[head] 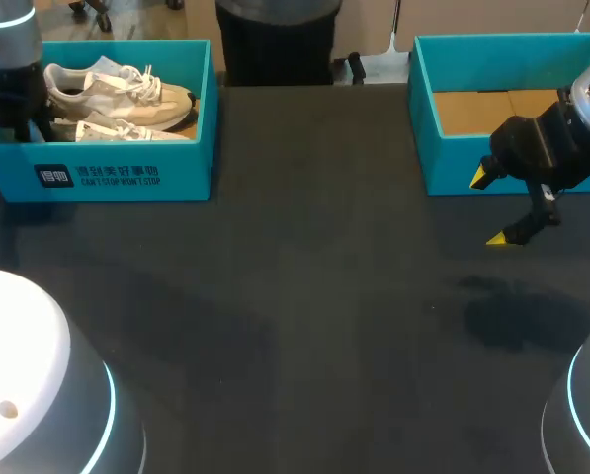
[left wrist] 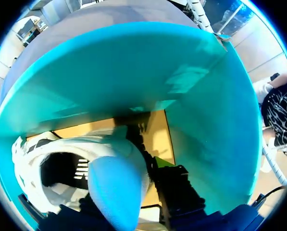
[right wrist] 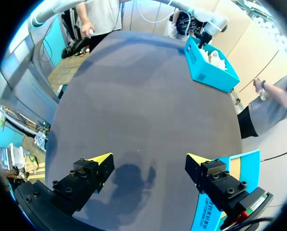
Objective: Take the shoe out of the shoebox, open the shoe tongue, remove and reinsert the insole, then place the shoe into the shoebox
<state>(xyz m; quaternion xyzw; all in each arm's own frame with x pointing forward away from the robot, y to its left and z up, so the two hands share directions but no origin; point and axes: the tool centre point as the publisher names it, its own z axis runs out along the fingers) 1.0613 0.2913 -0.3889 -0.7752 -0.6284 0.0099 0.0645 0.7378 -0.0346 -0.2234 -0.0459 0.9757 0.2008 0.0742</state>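
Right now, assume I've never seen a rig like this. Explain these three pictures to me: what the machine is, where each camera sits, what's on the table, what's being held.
This is a robot with two arms working at a dark table. The wide picture comes from a fixed camera above and behind it. The two round pictures come from cameras on the wrists, each looking out along its own gripper.

Two open teal boxes stand on the table. The shoebox at far left holds pale shoes. The left arm is down at its end, and that wrist camera sees a shoe's heel opening from close up. Whether it grips the shoe, I cannot tell.

The other box, at far right, shows only its cardboard floor. The right gripper hangs open in front of it, holding nothing.
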